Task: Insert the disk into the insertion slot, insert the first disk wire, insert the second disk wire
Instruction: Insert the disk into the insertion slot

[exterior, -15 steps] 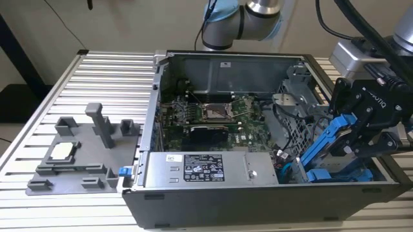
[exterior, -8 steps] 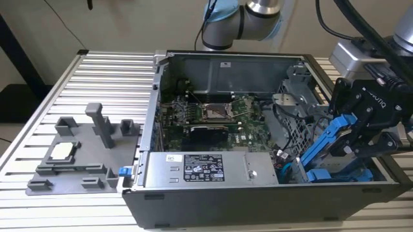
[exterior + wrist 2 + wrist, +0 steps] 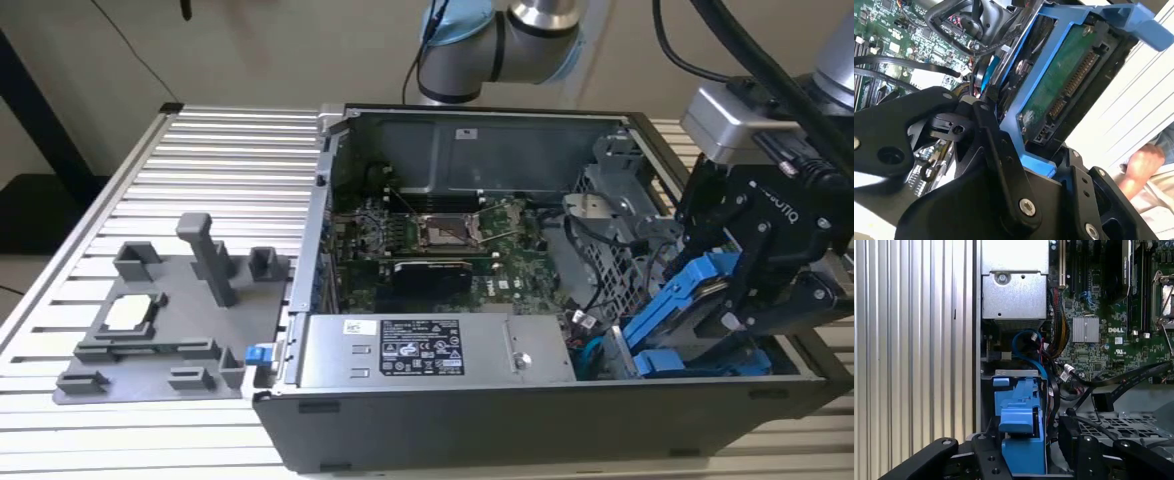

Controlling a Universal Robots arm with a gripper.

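Gripper: black gripper [image 3: 750,300] at the lower right of the exterior view, over the near right corner of the computer case [image 3: 534,425]; its fingers are part open around the disk's blue frame, one on each side; in both wrist views [image 3: 1044,170] [image 3: 1026,452] the blue frame runs between the dark fingers [image 3: 988,455]

Disk: the disk [image 3: 678,305] sits tilted in its blue carrier, low end down inside the case corner and high end up towards the gripper, not lying flat; the second wrist view shows its green circuit-board face and a row of connector pins [image 3: 1064,85]; in the first wrist view [image 3: 1021,410] the carrier stands edge-on, just beside the case wall

Wires: a blue cable [image 3: 1026,337] loops between the disk and the power supply; black cable bundles lie beside it; whether any of them is plugged into the disk I cannot tell

Case interior: silver power supply [image 3: 414,350] [image 3: 1014,295] along the near wall; motherboard [image 3: 441,235] [image 3: 1094,330] in the middle of the case

Surroundings: slatted metal table [image 3: 227,150] under the case; grey fixture [image 3: 160,320] on the exterior view's left, close beside the case; robot arm [image 3: 521,40] at the top centre; a person's hand [image 3: 1144,162] beyond the case in the second wrist view
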